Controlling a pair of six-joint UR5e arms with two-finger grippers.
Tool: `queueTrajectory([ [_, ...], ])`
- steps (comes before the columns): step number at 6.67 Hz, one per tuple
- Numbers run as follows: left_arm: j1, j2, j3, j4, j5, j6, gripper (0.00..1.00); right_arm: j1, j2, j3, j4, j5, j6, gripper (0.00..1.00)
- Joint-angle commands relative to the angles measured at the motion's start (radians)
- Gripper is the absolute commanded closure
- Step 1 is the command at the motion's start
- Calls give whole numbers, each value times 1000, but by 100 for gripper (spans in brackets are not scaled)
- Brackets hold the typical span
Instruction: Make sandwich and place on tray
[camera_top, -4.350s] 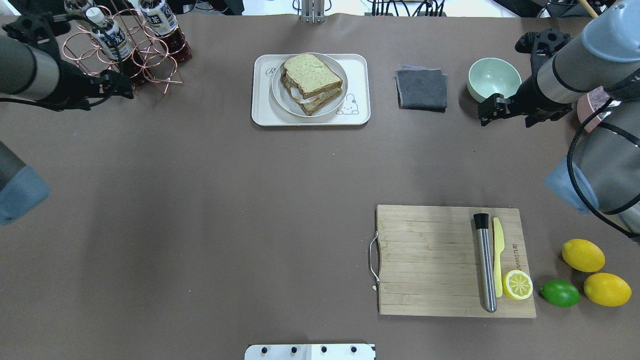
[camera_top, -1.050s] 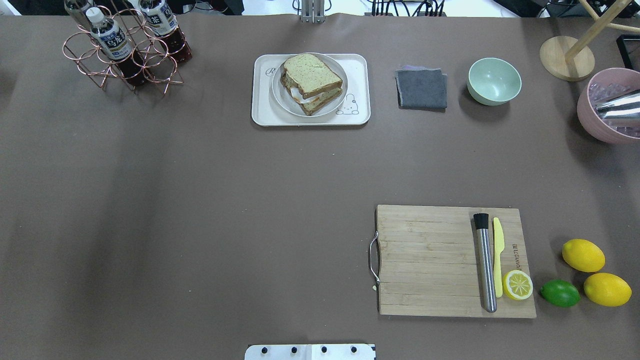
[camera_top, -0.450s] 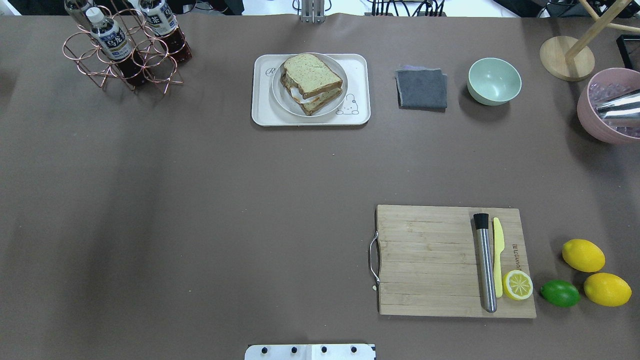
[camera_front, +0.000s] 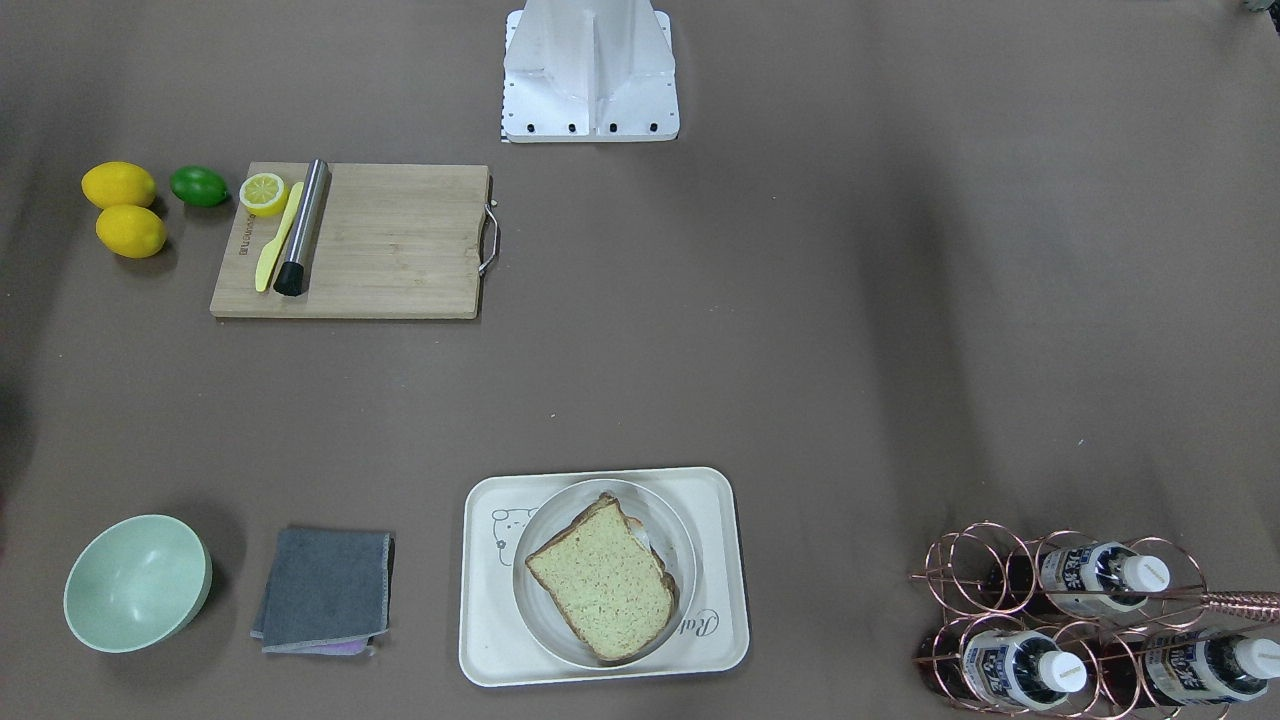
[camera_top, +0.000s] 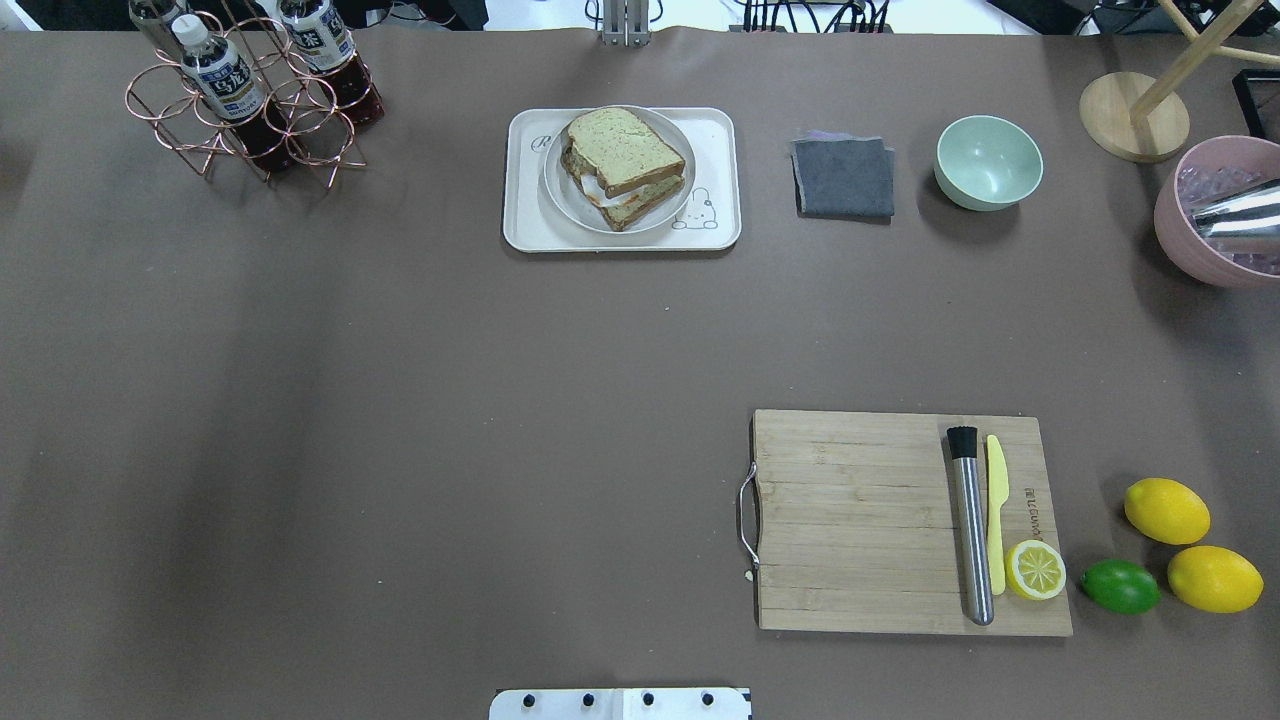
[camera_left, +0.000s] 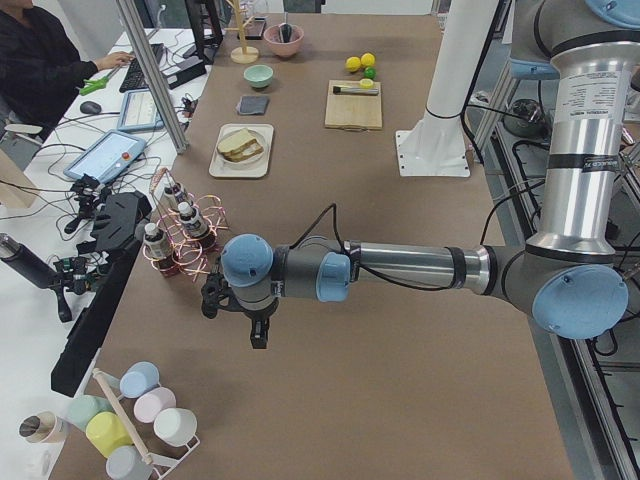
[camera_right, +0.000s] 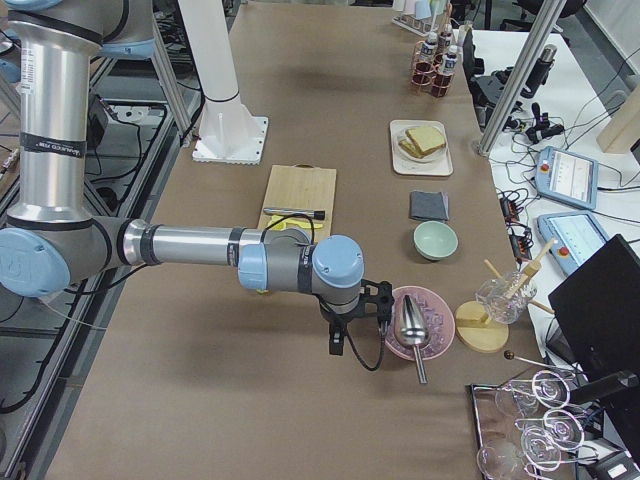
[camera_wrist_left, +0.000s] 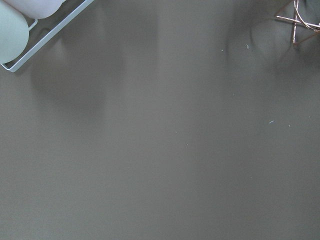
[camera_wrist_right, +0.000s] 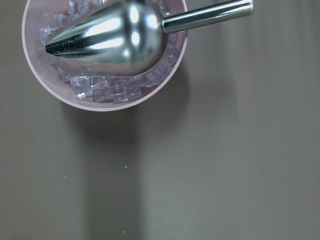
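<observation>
The sandwich (camera_top: 625, 160), two speckled tan bread slices with white egg between them, lies on a round pale-grey plate (camera_top: 560, 195) on the cream-white tray (camera_top: 715, 130) at the table's far middle. It also shows in the front-facing view (camera_front: 603, 578). My left gripper (camera_left: 258, 335) hangs over bare table at the left end, beyond the bottle rack; I cannot tell if it is open or shut. My right gripper (camera_right: 335, 345) hangs by the pink bowl at the right end; I cannot tell its state. Both are far from the tray.
A wooden cutting board (camera_top: 850, 520) holds a steel muddler (camera_top: 970, 530), a yellow knife and a lemon half. Lemons (camera_top: 1165, 510) and a lime lie beside it. A grey cloth (camera_top: 845, 178), green bowl (camera_top: 988, 160), bottle rack (camera_top: 250, 90) and pink ice bowl with scoop (camera_wrist_right: 107, 47) stand around.
Both arms, seen at the overhead view's left and right edges 4.3 s ago, have withdrawn out of that view. The sandwich, plate and tray have not moved.
</observation>
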Motion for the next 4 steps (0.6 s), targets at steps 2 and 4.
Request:
queueTrajectory([
  [2, 0, -1, -3, 0, 0, 0, 2, 1, 0, -1, 0, 17, 0, 0],
  [4, 0, -1, -1, 0, 0, 1, 2, 3, -3, -1, 0, 23, -2, 0],
])
